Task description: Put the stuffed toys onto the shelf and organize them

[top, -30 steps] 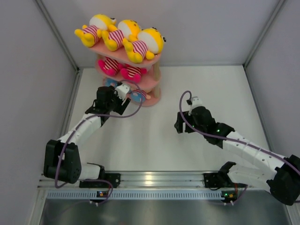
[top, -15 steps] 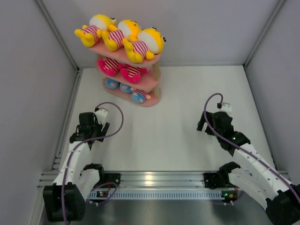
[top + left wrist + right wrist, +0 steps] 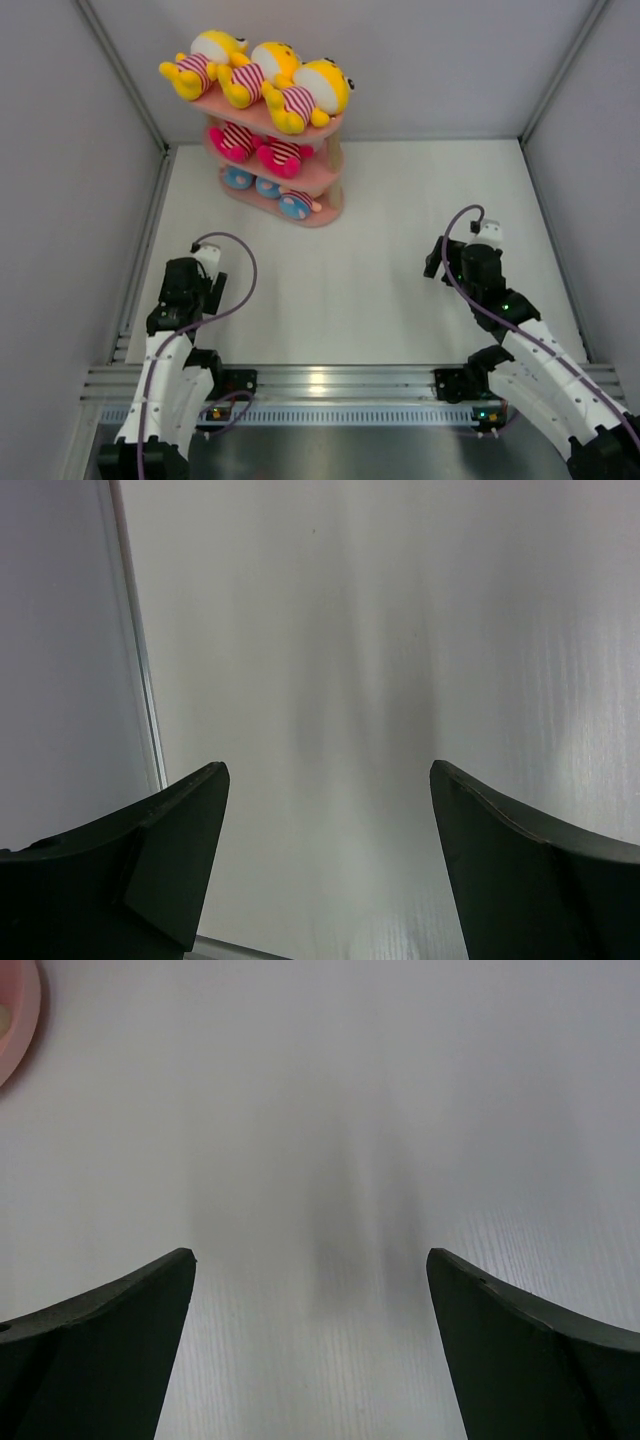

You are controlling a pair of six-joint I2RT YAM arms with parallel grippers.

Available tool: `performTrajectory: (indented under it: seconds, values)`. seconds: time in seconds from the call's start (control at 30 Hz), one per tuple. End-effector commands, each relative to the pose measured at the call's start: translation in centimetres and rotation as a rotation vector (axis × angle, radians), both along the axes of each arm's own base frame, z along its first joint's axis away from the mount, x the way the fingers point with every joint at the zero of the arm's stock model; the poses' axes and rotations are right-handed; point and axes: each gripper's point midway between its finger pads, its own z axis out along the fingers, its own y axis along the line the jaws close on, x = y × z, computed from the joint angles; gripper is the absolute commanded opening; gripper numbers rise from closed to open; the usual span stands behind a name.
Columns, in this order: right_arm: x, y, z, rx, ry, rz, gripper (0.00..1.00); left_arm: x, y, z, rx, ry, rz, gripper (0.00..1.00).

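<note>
Stuffed toys [image 3: 265,75] fill the shelf [image 3: 322,216]; left pincer [image 3: 325,770] and right pincer [image 3: 308,1255], both released, have drawn back.

bottom-tier toys [image 3: 294,205] half hidden, shelf [image 3: 27,1000] cropped in right wrist view only

My overhead camera looked down from high over the near edge, wide enough for the table [image 3: 400,200] and the shelf [image 3: 330,212] at the back, left of centre. Each wrist camera sat low, facing the table past its own fingers [image 3: 150,880]; the right one shared the shelf's pink rim [image 3: 12,1010] with the overhead.
</note>
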Motion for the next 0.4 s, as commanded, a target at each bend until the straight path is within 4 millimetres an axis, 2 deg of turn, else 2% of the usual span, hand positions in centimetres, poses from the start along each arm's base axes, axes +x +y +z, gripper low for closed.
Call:
performTrajectory:
  seconds: [0.0, 0.2, 0.3, 0.37]
  values:
    - [1.2, 0.8, 1.1, 0.033, -0.058, 0.025, 0.99, 0.6, 0.5, 2.0, -0.001, -0.075, 0.050, 0.87]
    - [2.1, 1.6, 0.1, 0.039, -0.028, 0.040, 0.99, 0.4, 1.0, 1.9, 0.002, -0.068, 0.077, 0.88]
    - [3.1, 2.5, 0.8, 0.060, -0.063, 0.068, 0.99, 0.3, 1.1, 1.8, 0.001, -0.064, 0.078, 0.88]
    - [4.0, 3.2, 1.9, 0.094, -0.110, 0.083, 1.00, 0.3, 1.1, 1.8, 0.001, -0.067, 0.080, 0.88]
